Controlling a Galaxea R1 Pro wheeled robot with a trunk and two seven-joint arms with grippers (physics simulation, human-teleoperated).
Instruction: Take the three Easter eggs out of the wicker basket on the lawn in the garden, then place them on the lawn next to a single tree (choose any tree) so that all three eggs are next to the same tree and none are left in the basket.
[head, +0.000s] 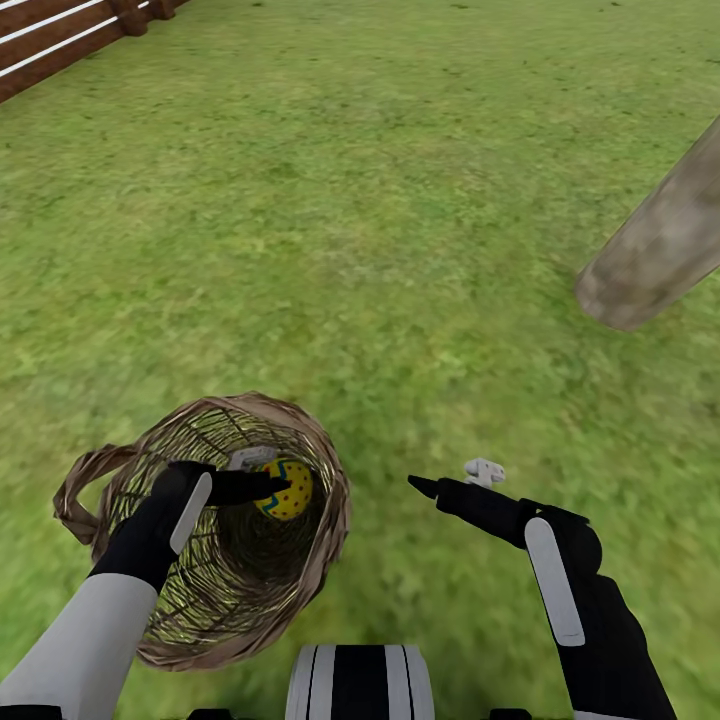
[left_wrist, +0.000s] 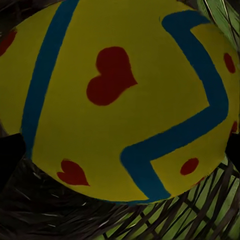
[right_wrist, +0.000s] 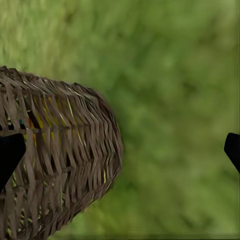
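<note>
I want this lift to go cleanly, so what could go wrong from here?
The left hand is down inside the wicker basket, open around an egg. Lifting could catch the braided rim and tip the basket, or the round egg could slip out. The tree stands close by, so a short carry.

Open lawn (head: 400, 200) ahead; leaning trunk (head: 655, 250) blocking the right.
</note>
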